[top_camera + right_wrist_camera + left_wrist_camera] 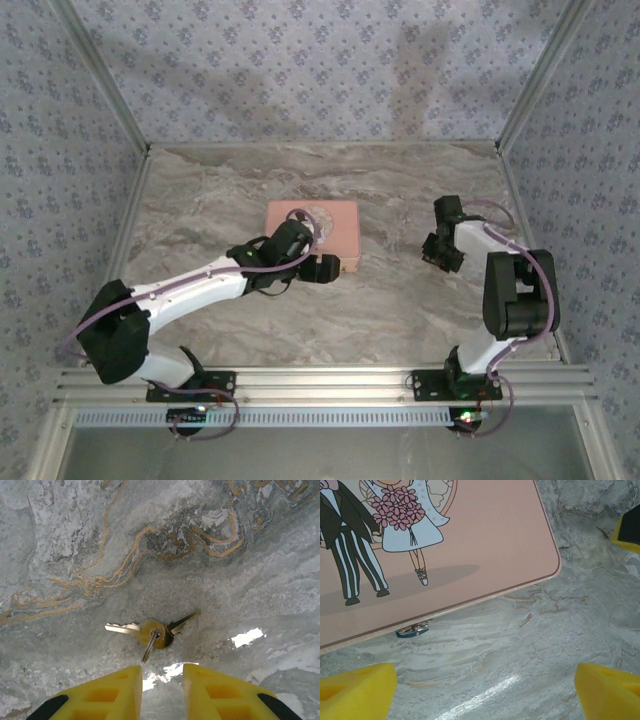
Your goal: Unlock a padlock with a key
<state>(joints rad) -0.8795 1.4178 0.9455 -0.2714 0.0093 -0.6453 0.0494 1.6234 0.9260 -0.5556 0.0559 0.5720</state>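
- The right hand (161, 682) hovers just short of the keys (152, 630), its fingers nearly together with nothing between them. The keys lie flat on the counter (75, 540), mid-frame, so a pinch from here could catch only the ring or skid them away.
- Two keys share one ring, so the wrong one may get gripped.
- The left hand (482, 695) is spread wide and empty.
- The padlock (413, 629) sits at the edge of the tin (495, 545), lower left of frame. Unsteadied, the tin may slide under a key's push.
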